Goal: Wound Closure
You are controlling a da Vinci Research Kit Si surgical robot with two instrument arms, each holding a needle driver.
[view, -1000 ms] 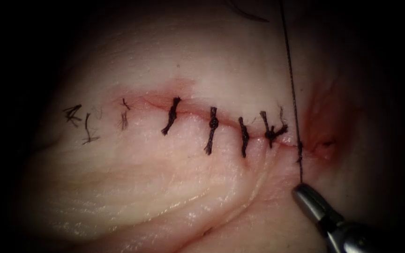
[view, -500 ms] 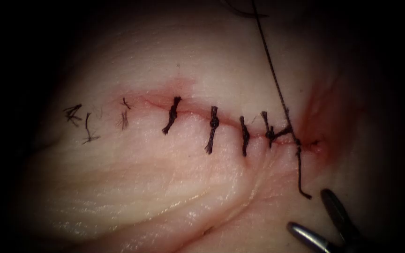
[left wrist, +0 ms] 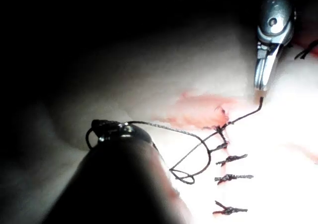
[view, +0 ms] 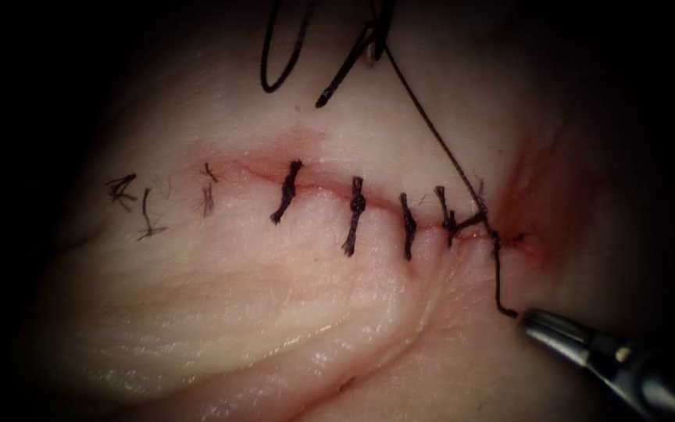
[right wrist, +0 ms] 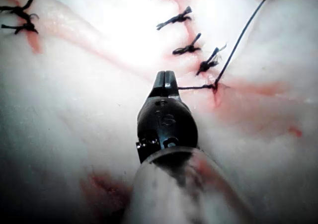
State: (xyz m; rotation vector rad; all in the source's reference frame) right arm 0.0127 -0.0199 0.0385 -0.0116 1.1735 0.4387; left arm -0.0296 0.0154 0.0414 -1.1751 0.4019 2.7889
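From the endoscope, the tissue [view: 275, 312] lay with its cut [view: 330, 191] running left to right, and four dark stitches [view: 353, 207] sat across it, with a fifth knot [view: 494, 234] at the right end beside a patch of red fluid [view: 537, 195]. Loose cut ends of thread [view: 123, 191] lay on the surface past the cut's left end. The right tool [view: 531, 318] came in from the near right, jaws pressed together on the very end of the short tail that dropped from that fifth knot toward the near side. The thread [view: 431, 129] climbed from the same knot up and left to the far edge, where it curled into slack loops [view: 279, 62]. Over to the left wrist view: the left tool [left wrist: 121, 129] was a dark shape with thread [left wrist: 169, 128] wound about its tip and running off to the end knot, a loose loop [left wrist: 186, 174] lying on the tissue between; how firmly it gripped could not be told. The right tool [left wrist: 260, 87] stood beyond, pinching the tail end. On the right wrist view, the right tool [right wrist: 165, 76] showed its jaws closed, the tail stretched straight from its tip to the knot [right wrist: 214, 86], and the long strand [right wrist: 238, 40] ran away past the row of stitches [right wrist: 174, 20].
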